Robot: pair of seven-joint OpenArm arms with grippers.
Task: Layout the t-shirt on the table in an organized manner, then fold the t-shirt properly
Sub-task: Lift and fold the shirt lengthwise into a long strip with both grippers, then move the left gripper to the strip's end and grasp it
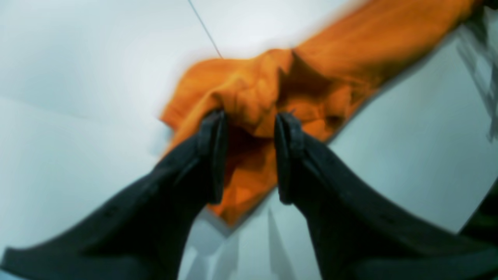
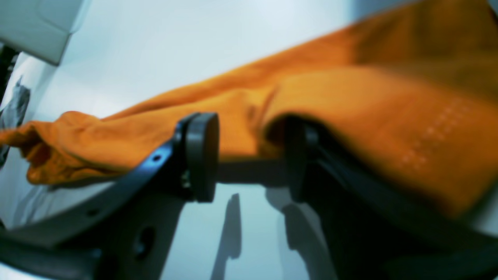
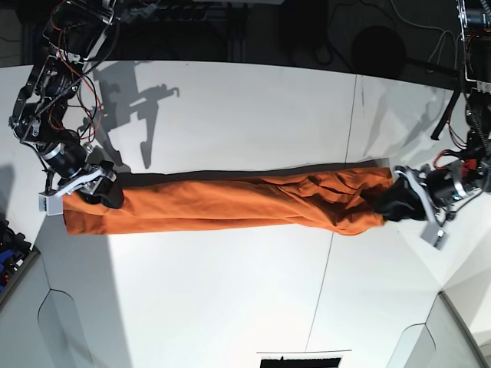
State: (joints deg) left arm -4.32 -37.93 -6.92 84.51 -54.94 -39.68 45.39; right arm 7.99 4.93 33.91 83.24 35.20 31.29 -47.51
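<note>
I see the orange fabric t-shirt stretched across the white surface; left fingers and right fingers apart, cloth between.

The base view looks straight down from high above the large flat white table, far enough to hold both arms and the whole stretched orange fabric t-shirt. Each wrist view sits close behind its own black fingers, the left gripper and the right gripper, looking along them at near, blurred cloth. All three views share the shirt and the white tabletop.
</note>
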